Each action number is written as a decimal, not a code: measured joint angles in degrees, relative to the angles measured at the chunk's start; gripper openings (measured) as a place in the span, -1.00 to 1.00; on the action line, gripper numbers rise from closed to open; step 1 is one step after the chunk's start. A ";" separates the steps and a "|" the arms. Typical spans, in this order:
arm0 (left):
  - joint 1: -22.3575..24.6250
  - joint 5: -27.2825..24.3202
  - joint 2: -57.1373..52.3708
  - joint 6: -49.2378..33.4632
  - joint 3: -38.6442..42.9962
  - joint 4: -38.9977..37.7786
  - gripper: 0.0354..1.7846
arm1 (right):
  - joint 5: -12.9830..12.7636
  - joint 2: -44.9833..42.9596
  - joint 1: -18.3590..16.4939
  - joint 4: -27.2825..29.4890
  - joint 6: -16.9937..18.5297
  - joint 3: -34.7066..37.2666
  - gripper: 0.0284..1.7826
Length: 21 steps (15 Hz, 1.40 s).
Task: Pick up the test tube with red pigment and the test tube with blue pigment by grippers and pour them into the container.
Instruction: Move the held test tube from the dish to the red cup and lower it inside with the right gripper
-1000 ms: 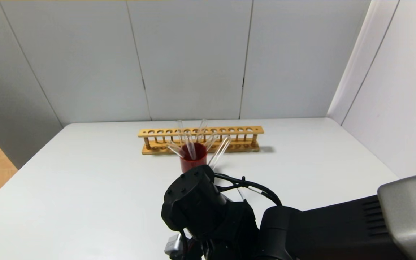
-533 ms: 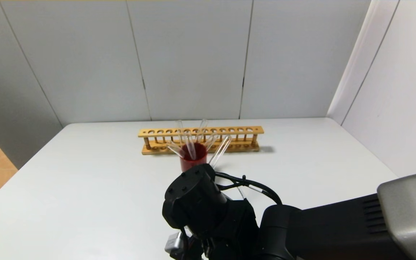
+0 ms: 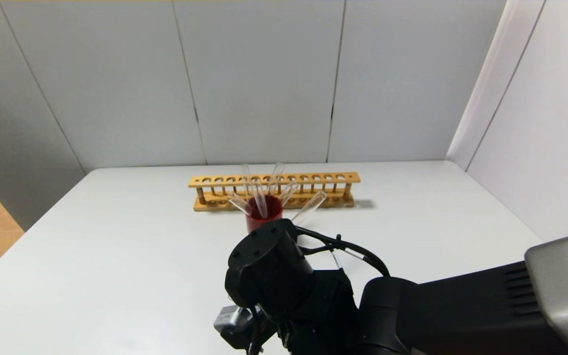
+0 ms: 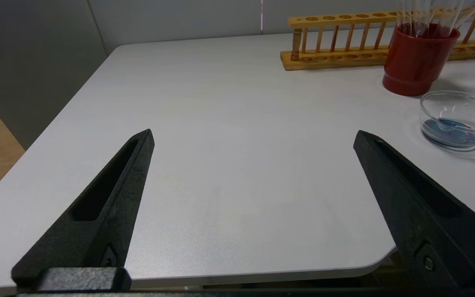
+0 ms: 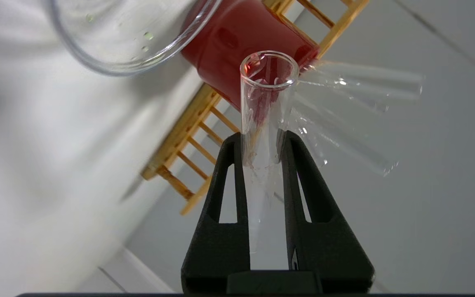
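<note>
Beside the red cup point(image 4: 419, 62), at its 5 o'clock, our container point(image 4: 460, 119) already holds blue, while the right gripper point(image 5: 264, 142), clamped on the test tube with red pigment point(image 5: 267, 111), must finish pouring; left gripper point(image 4: 254, 140) gapes idle.

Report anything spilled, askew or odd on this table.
No spill shows. Clear tubes splay from the red cup, not the wooden rack. The container holds blue liquid; the right gripper tilts a tube.

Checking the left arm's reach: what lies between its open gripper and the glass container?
Only bare white table, as the left wrist view shows. The left gripper hangs open at the near edge; the container, with blue liquid in it, sits beside the red cup.
</note>
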 joint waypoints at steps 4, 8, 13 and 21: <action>0.00 0.00 0.00 -0.02 0.00 0.00 0.91 | 0.22 -1.79 0.48 0.24 16.91 0.52 -0.73; 0.00 0.00 0.00 0.00 0.00 -0.02 0.91 | 0.48 -3.84 0.59 0.20 37.41 1.19 -0.73; 0.00 0.00 0.00 -0.02 0.00 0.00 0.91 | 1.62 -6.02 0.83 -1.99 64.71 2.99 -0.73; 0.00 0.00 0.00 -0.02 0.00 0.00 0.91 | 3.45 -9.44 1.02 -15.80 87.58 7.75 -0.73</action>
